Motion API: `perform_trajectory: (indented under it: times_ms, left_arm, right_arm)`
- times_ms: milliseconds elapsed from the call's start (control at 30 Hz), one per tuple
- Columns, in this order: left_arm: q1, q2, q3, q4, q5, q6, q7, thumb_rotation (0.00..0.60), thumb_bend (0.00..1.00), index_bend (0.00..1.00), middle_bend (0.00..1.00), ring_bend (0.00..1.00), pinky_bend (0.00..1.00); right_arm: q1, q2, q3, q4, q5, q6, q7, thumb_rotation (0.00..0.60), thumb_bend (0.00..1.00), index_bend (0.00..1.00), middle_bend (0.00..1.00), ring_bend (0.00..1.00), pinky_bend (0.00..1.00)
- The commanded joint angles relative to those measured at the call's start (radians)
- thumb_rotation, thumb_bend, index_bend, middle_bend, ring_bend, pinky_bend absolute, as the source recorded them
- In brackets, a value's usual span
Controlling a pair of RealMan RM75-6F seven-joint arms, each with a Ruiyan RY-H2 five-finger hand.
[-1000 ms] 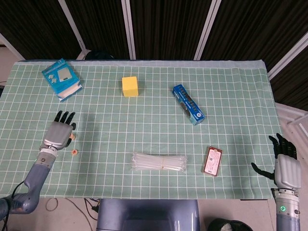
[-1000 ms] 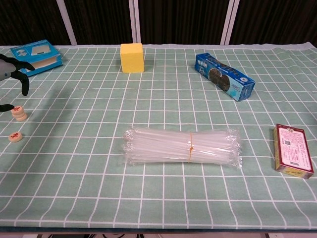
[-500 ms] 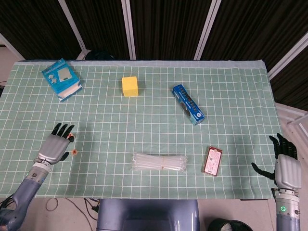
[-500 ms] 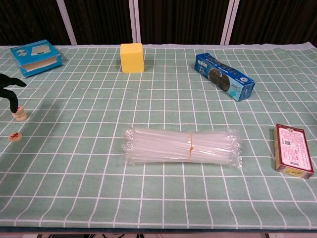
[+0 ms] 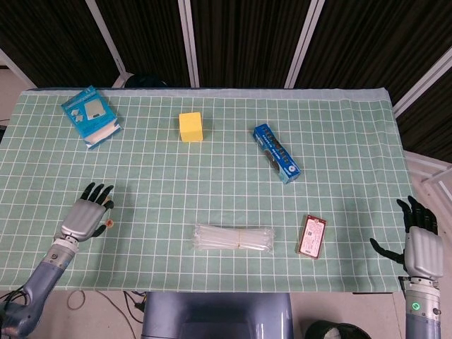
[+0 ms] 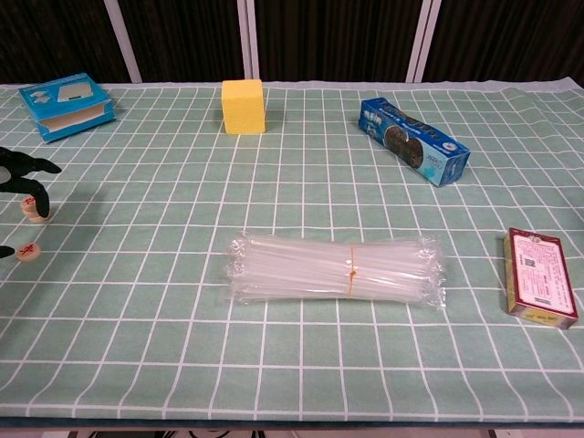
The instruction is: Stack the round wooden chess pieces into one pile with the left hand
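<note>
Surface: worktop [image 6: 301,383] covered by green checked cloth, dark curtains behind.
Left hand [image 5: 85,216]: fingers spread, nothing grasped, held over the pieces.
Small stack [image 6: 36,209]: seen at near-left edge.
Single piece [image 6: 28,250]: laid just beside stack, apart.
Right hand [image 5: 421,247]: fingers released, off worktop.

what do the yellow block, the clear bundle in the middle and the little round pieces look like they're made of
Yellow block: probably foam or sponge, from its matte, soft-edged faces. Clear bundle: thin glossy plastic wrap, wrinkled and glinting, around what look like translucent plastic tubes held by a band. Round pieces: pale, matte wood with red marks on top, one stacked pair and one single.
</note>
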Motion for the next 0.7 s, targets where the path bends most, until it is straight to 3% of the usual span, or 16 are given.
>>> perform_trajectory:
  times_ms: [33,700]
  left_arm:
    - [0.002,-0.001,-0.002,0.001,0.002,-0.005,0.005,0.600,0.24,0.36,0.04,0.00,0.00]
    - [0.009,-0.014,-0.020,0.010,0.003,-0.039,0.038,0.600,0.25,0.38,0.04,0.00,0.00]
  right_arm:
    - [0.000,0.001,0.000,0.000,0.000,0.000,0.000,0.600,0.27,0.12,0.05,0.00,0.00]
    - [-0.001,-0.002,0.002,0.000,0.004,0.004,-0.005,0.600,0.27,0.12,0.05,0.00,0.00]
